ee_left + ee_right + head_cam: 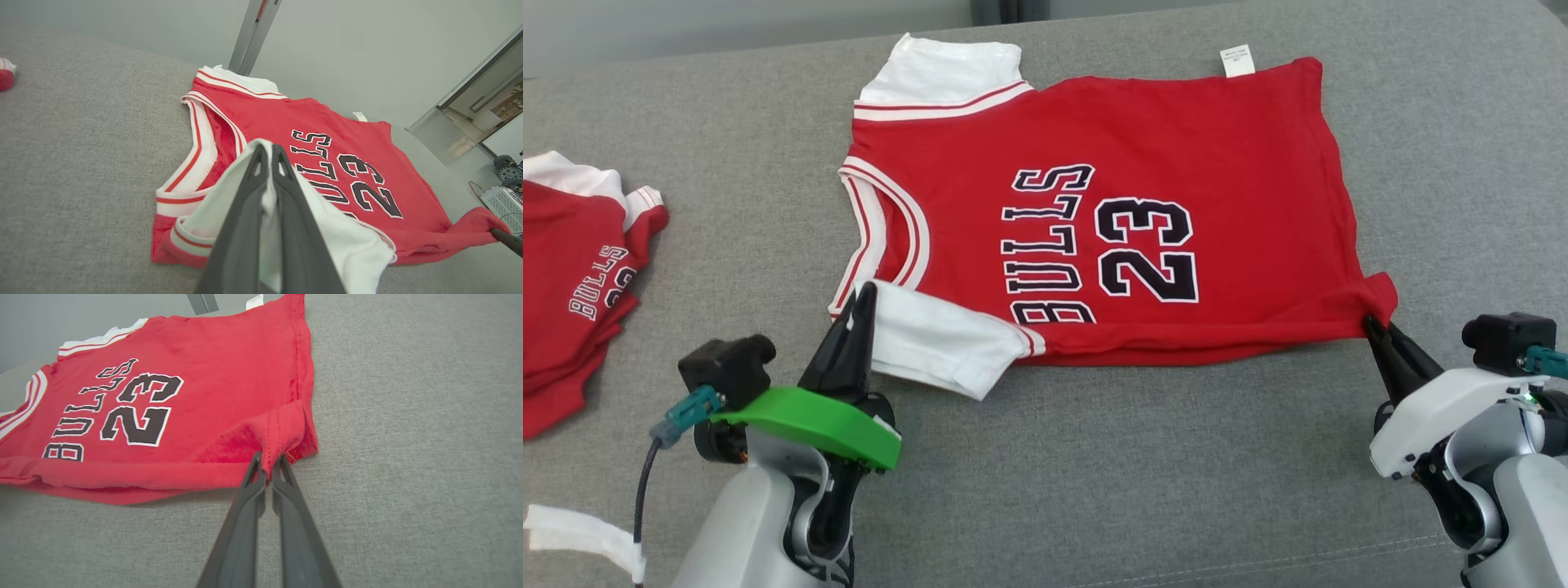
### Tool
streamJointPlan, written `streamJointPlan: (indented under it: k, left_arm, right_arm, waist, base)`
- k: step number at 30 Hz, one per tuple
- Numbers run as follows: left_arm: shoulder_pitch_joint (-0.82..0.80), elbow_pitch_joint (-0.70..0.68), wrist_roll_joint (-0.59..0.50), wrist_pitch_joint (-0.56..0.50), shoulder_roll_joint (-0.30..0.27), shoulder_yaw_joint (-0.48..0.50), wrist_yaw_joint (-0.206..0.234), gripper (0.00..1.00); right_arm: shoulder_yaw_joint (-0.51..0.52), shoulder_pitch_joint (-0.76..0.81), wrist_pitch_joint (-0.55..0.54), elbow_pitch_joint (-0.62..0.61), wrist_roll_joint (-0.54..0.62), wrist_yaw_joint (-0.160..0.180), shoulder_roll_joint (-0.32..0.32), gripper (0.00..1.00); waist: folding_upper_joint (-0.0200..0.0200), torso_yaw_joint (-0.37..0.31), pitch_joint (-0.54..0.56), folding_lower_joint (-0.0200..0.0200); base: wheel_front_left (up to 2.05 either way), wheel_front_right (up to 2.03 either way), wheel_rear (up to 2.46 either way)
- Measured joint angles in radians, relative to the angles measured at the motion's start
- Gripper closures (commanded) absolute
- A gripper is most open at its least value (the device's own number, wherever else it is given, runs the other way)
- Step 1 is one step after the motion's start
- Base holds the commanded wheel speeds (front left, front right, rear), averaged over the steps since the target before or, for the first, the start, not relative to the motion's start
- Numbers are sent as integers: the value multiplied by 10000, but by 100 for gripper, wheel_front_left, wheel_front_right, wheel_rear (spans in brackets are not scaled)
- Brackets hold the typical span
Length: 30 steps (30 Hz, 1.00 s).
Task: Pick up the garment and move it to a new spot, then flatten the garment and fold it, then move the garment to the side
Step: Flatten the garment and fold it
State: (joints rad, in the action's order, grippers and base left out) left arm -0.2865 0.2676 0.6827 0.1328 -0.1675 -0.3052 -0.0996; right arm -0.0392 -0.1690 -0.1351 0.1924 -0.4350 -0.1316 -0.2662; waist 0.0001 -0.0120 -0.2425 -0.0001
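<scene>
Grey fabric surface (pixel 1094 457), red jersey (pixel 1143 147) flat; left gripper (pixel 864 298) pinching its white sleeve (pixel 939 339), right gripper (pixel 1372 325) its hem (pixel 1382 296).

Second red jersey (pixel 572 269) cut by left edge, illegible print on the tag (pixel 1237 60) of the garment (pixel 1217 147)

Camera placement
Head camera looked down from above; wrist cameras sat close behind their fingers (pixel 241 237); all shared the garment (pixel 1143 147) ahead.
</scene>
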Motion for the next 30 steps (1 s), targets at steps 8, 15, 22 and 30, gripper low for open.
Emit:
streamJointPlan:
  k: [8,15,22,30]
  left_arm:
    - [-1736,1484,109,-203,-71,-92,-161,100]
    - [-2875,2936,88,261,-35,-405,-245,0]
    - [-2847,3563,113,1041,-52,-560,-282,0]
    - [-1610,3862,-211,1197,-408,-934,-288,0]
  right_arm:
    - [-184,-1415,-226,773,155,0,82,100]
    - [-359,-2270,431,1745,182,0,215,0]
    - [-652,-2025,1338,2347,261,0,105,0]
    - [-890,-1681,1739,2809,512,0,-134,0]
  waist:
    - [0,-147,-350,0]
    - [0,-150,-494,0]
    - [0,-94,-210,0]
    - [0,1,-2,0]
  base:
    - [0,0,0]
    - [0,0,0]
    - [0,0,0]
    - [0,0,0]
